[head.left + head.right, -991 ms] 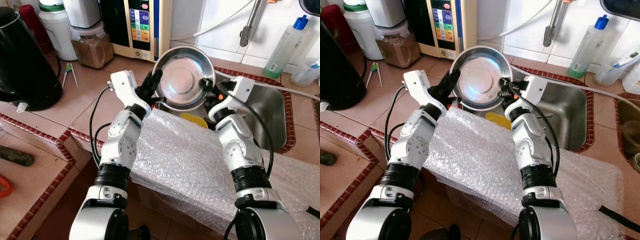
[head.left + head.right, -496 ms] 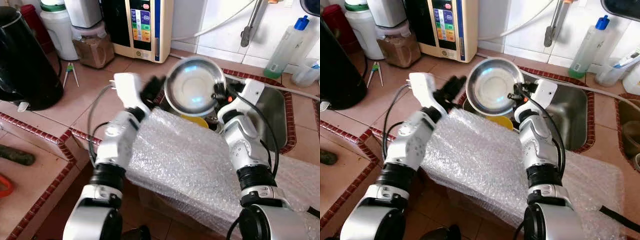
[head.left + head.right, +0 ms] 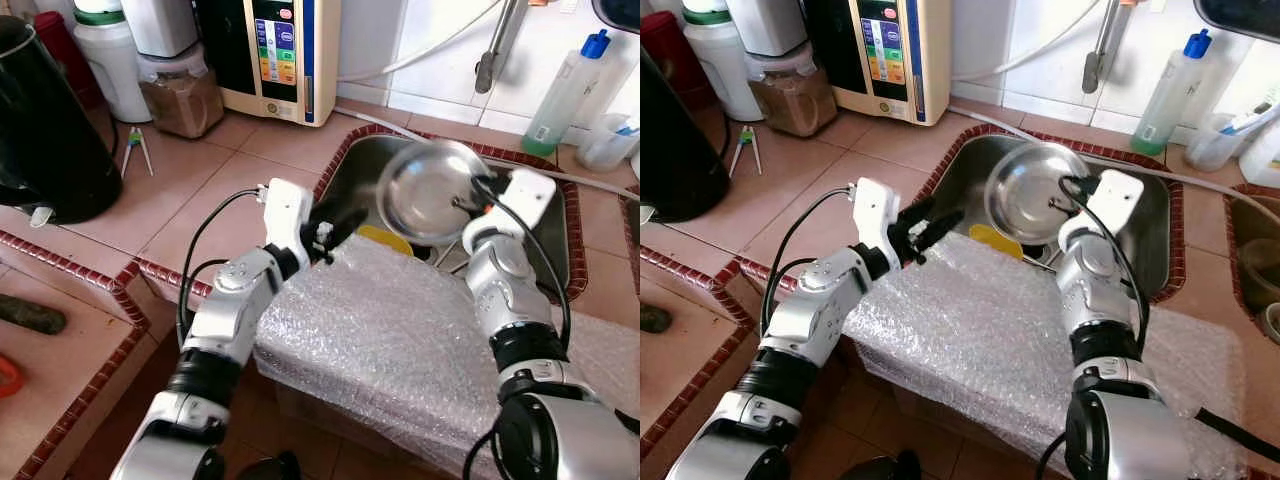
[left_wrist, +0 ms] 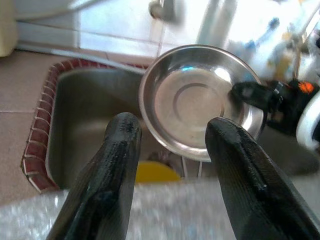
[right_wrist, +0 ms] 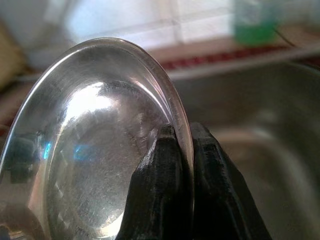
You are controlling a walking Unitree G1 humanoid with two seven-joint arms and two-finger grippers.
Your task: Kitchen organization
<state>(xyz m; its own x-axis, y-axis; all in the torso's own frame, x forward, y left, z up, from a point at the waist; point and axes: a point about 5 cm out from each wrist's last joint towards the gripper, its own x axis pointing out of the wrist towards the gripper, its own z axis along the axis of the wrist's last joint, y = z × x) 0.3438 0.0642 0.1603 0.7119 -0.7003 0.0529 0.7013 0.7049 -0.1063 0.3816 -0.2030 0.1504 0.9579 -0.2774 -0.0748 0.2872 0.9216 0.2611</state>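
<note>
Terracotta tiles cover your desk (image 3: 205,175), with a darker red brick edging round it and round the sink. Going left to right: a big black kettle (image 3: 45,120) sits at the far left, then a white jug with a green lid (image 3: 110,55), a clear container of something brown (image 3: 182,92) and a cream appliance with coloured buttons (image 3: 285,50) along the back wall. A small pair of green-handled tongs (image 3: 138,148) lies on the tiles in front of the jars.

Your left gripper (image 3: 335,232) hangs over the near left corner of the sink, just above the edge of the bubble wrap sheet (image 3: 400,340) that drapes over the desk front. Its fingers (image 4: 112,170) are spread wide and hold nothing; the left wrist view looks between them at the bowl.

Next comes the steel sink (image 3: 965,180) with something yellow (image 3: 995,240) lying in it. The steel bowl (image 3: 430,190) is up in the air over the sink, tilted with its inside facing you. Your right gripper (image 5: 177,150) is pinched tight on its rim at the right side, one finger inside, one outside.

Further right, a faucet (image 3: 495,45) hangs above the sink, and a clear bottle with a blue cap (image 3: 565,95) stands against the white wall tiles.
</note>
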